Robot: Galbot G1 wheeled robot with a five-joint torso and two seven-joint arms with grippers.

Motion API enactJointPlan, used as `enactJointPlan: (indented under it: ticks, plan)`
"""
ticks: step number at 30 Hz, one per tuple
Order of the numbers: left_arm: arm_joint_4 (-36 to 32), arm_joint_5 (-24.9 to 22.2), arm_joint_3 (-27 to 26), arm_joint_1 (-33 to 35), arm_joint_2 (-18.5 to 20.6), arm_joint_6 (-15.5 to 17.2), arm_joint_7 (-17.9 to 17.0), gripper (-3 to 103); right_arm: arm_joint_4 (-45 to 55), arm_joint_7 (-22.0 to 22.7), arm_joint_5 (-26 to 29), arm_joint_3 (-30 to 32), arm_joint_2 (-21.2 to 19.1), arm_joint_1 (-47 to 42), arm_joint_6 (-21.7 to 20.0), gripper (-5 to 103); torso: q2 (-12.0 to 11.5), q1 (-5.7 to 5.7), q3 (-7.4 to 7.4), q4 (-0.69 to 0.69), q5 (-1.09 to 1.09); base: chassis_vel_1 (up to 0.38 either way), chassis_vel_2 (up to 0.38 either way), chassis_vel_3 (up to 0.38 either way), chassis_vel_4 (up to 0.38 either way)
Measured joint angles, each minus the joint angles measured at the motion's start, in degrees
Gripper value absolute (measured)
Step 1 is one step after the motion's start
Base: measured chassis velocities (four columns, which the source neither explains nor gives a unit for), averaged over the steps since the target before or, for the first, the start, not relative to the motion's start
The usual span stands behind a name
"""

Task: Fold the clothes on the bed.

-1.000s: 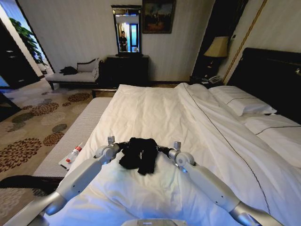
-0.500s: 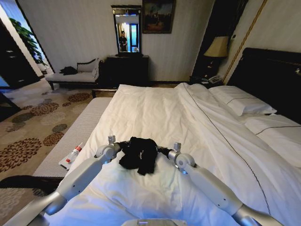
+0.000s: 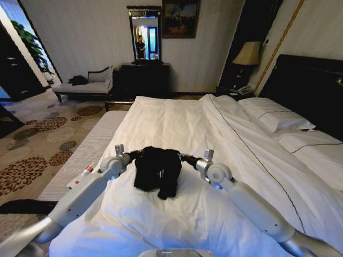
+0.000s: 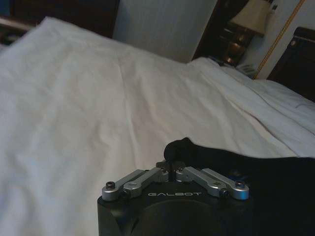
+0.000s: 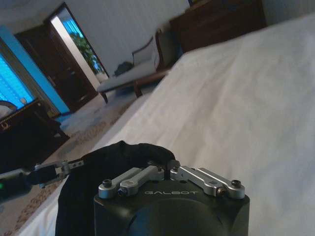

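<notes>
Compared with half a second back, both arms have swung outward and a bit up the frame, and the black T-shirt [image 3: 157, 170] is now pulled wider between them instead of hanging as one tight clump. It sits in the lower middle of the head view, on the white duvet of the bed [image 3: 177, 123], near the foot end.

The left tool [image 3: 134, 156] is pressed together on the shirt's left edge, and the right tool [image 3: 187, 158] is pinched on its right edge. In each wrist view the fingers meet right at the black cloth, so the pinch looks real, though the very tips are buried in dark fabric and hard to pick out.

The lettering on the shirt can't be made out; it's just a bunched black shape, with one lobe drooping toward the bottom of the frame. The right arm runs off the lower right corner, the left off the lower left.

Count: one shirt, two tools, two pillows [image 3: 276, 119] at the right by the dark headboard [image 3: 316, 91].
</notes>
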Motion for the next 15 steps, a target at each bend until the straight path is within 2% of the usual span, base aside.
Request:
enactJointPlan:
  ticks: [4,9,15]
  plan:
    - [-3.91,-0.24,-1.7,0.73,2.81,-0.13,-0.24,2,3.74,1.22,0.09,1.75,-2.28,0.48,0.54,1,0.0,0.0,0.0,0.01,0.0,0.0,0.0,0.0,0.0]
    - [-7.95,-2.2,-2.76,-1.06,6.36,-0.15,-0.62,2,7.59,3.96,3.95,3.09,-5.34,5.08,0.47,1,0.0,0.0,0.0,0.02,0.0,0.0,0.0,0.0,0.0]
    - [-9.64,-4.63,-2.65,-7.78,8.9,-0.92,-1.58,2,10.17,7.45,10.21,3.22,-9.39,12.16,-0.46,1,0.0,0.0,0.0,0.0,-0.02,0.0,0.0,0.0,0.0]
